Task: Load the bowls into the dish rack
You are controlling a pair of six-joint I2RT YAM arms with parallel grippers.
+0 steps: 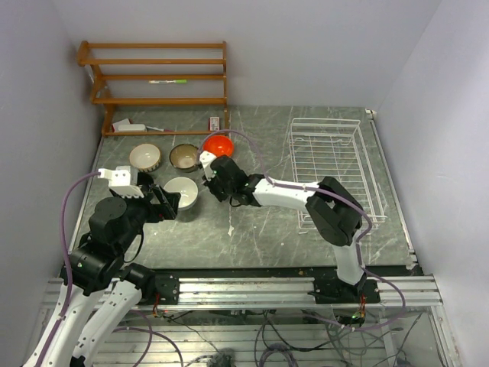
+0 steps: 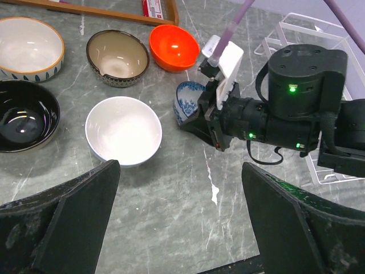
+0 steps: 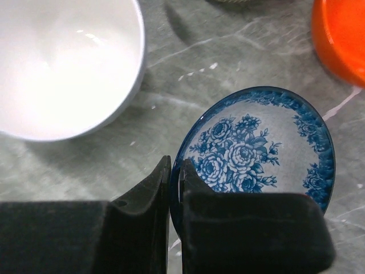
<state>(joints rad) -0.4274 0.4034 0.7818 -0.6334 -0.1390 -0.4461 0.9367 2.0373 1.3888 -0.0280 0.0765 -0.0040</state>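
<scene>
My right gripper [image 3: 175, 165] is shut on the near rim of the blue-and-white patterned bowl [image 3: 262, 148], one finger inside and one outside. That bowl [image 2: 187, 100] is tilted low over the table. Round it stand the orange-red bowl [image 1: 219, 144], the plain white bowl [image 1: 181, 191], the tan-brown bowl [image 1: 185, 157] and the cream-white bowl [image 1: 145, 157]. My left gripper [image 2: 181, 168] hangs open high over the table near the plain white bowl [image 2: 123, 130], holding nothing. At the right stands the white wire dish rack [image 1: 332, 164], with no bowl in it.
A black bowl [image 2: 23, 114] sits left of the plain white one. A brown wooden shelf unit [image 1: 157, 76] stands at the back left against the wall. The right arm [image 1: 290, 193] stretches across the middle of the table from the rack side.
</scene>
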